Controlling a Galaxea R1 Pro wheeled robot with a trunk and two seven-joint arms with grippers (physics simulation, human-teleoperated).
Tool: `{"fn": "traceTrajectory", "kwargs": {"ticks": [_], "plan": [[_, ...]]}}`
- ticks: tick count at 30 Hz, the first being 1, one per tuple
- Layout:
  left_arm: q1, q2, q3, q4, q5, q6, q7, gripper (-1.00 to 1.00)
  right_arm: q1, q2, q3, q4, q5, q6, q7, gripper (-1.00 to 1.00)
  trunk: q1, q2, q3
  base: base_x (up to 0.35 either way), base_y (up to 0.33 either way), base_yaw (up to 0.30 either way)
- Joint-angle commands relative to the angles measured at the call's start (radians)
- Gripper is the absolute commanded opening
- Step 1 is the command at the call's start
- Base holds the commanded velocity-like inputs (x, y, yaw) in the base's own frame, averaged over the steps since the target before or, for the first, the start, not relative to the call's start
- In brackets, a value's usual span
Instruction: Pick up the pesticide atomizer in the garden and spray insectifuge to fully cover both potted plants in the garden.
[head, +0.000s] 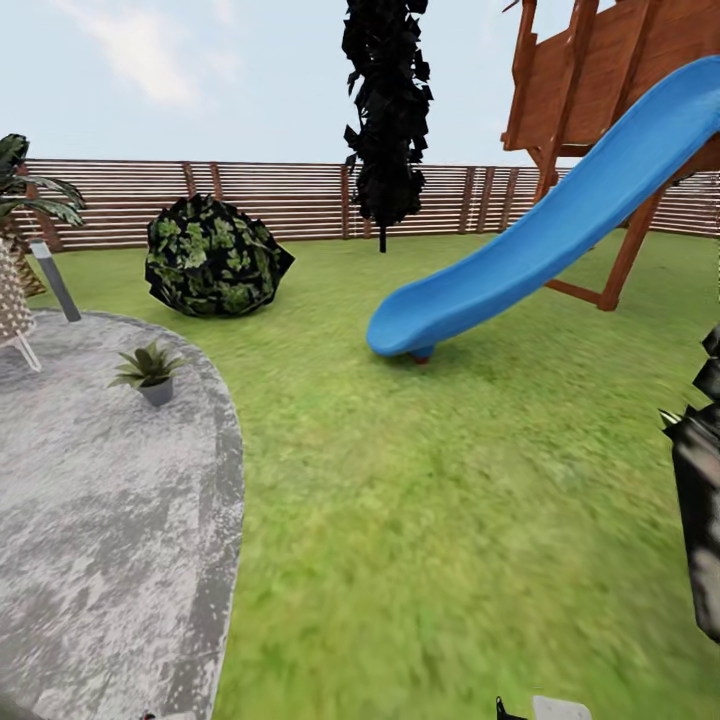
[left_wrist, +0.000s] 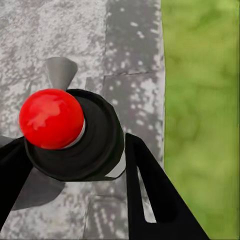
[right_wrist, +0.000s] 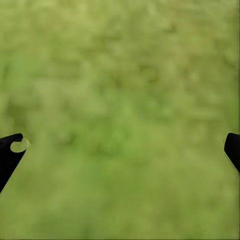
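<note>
Right jaws (right_wrist: 120, 150) spread wide over lawn (right_wrist: 120, 75), left jaws' spread unclear, 1 potted plant (head: 150, 372) well apart on patio (head: 90, 520)

A blue slide (head: 540, 240) ran down from a brown wooden play frame (head: 590, 90) onto the grass. 1 round dark green bush (head: 215, 255) sat near the back, and 1 tall black-leaved tree (head: 385, 110) stood beside it. A palm (head: 25, 200) and a woven white chair (head: 12, 300) showed at the left edge. A red ball-topped black knob (left_wrist: 52, 118) hung over grey paving.
</note>
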Motion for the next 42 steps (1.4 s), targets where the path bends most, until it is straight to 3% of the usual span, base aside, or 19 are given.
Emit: {"fn": "traceTrajectory", "kwargs": {"ticks": [1,42], "plan": [[-0.001,0.000,0.005,0.001,-0.011,-0.003,0.005,-1.00,0.000,0.000,0.009,0.000,-0.005,-0.002,-0.004,1.00,0.000,0.000,-0.001,0.340,0.000,-0.038],[-0.001,0.000,0.005,0.002,-0.011,-0.003,0.005,-1.00,0.000,0.002,0.009,0.000,-0.005,-0.002,-0.004,1.00,0.000,0.000,-0.001,0.340,0.000,0.019]]}}
